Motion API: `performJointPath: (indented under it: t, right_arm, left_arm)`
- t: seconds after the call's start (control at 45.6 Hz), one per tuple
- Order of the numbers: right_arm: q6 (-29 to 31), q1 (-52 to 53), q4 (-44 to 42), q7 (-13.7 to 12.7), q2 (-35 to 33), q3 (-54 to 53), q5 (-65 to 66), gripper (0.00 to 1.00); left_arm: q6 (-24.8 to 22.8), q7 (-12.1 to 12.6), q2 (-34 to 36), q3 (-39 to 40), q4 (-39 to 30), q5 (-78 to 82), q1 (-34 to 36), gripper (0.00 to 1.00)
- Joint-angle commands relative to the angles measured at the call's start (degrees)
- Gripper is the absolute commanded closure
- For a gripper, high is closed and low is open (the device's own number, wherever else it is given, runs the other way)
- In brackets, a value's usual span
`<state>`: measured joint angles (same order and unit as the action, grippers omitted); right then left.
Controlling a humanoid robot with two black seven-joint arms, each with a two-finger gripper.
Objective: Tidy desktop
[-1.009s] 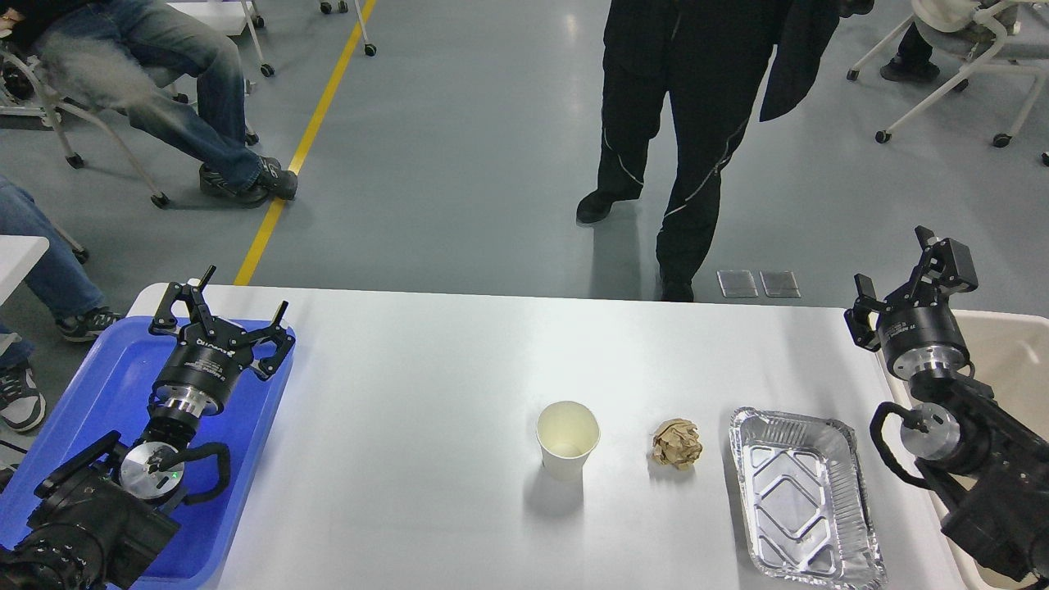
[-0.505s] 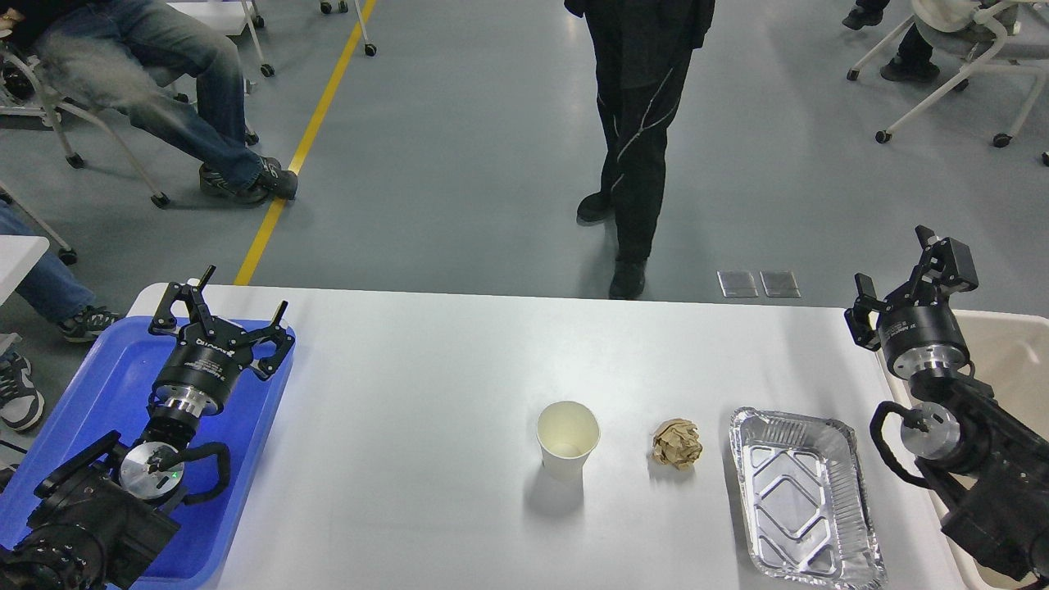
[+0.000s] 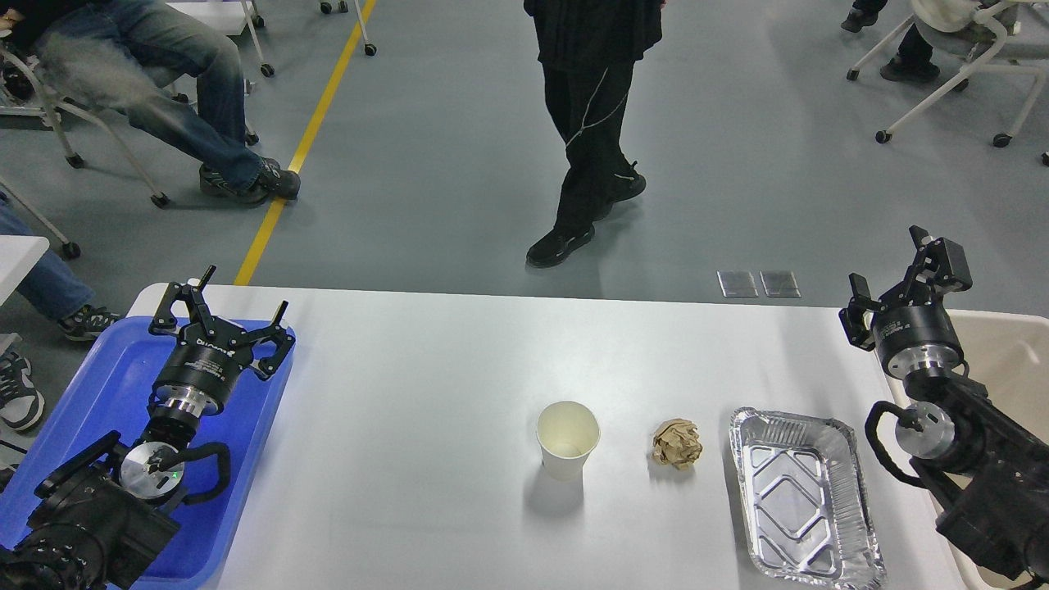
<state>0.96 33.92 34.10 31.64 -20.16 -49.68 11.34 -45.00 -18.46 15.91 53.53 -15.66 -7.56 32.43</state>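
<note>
The white desktop (image 3: 426, 385) fills the lower view. On it stand a white paper cup (image 3: 567, 437), upright and empty, a crumpled brown paper ball (image 3: 678, 443) to its right, and an empty foil tray (image 3: 805, 497) further right. My left gripper (image 3: 223, 310) is open and empty, held over the blue plastic tray (image 3: 98, 385) at the desktop's left end. My right gripper (image 3: 889, 266) is open and empty, held above the desktop's far right edge beside the beige bin (image 3: 1008, 360).
A person in black (image 3: 590, 123) walks on the grey floor beyond the table's far edge. Seated people and wheeled chairs are at the far left and far right. A yellow floor line (image 3: 303, 139) runs at the left.
My right gripper has shifted slightly left. The person in black has walked left across the floor. The left arm and the things on the desktop have not moved.
</note>
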Motion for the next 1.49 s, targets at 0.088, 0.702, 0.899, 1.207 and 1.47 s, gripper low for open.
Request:
performJointPath:
  t: [0.088,0.702,0.899,1.207,1.47]
  right_arm:
    - [-0.17,1.41,-0.08,0.00,-0.31,0.28,0.09,0.00]
    - [-0.43,16.25,-2.01,-0.61,-8.66,29.71,1.05,0.00]
    - [0.01,26.18,-6.14,-2.02,-8.75,46.40,1.58,0.00]
    - [0.36,37.53,-6.68,-7.73,-6.21,75.76,6.58,0.00]
    - [2.55,45.17,-2.20,-7.56,-4.80,85.53,23.80,0.00]
  left_arm:
    - [0.00,0.00,0.00,0.00,0.02,0.00,0.00,0.00]
    - [0.00,0.00,0.00,0.00,0.02,0.00,0.00,0.00]
    - [0.00,0.00,0.00,0.00,0.02,0.00,0.00,0.00]
    - [0.00,0.00,0.00,0.00,0.02,0.00,0.00,0.00]
    - [0.00,0.00,0.00,0.00,0.02,0.00,0.00,0.00]
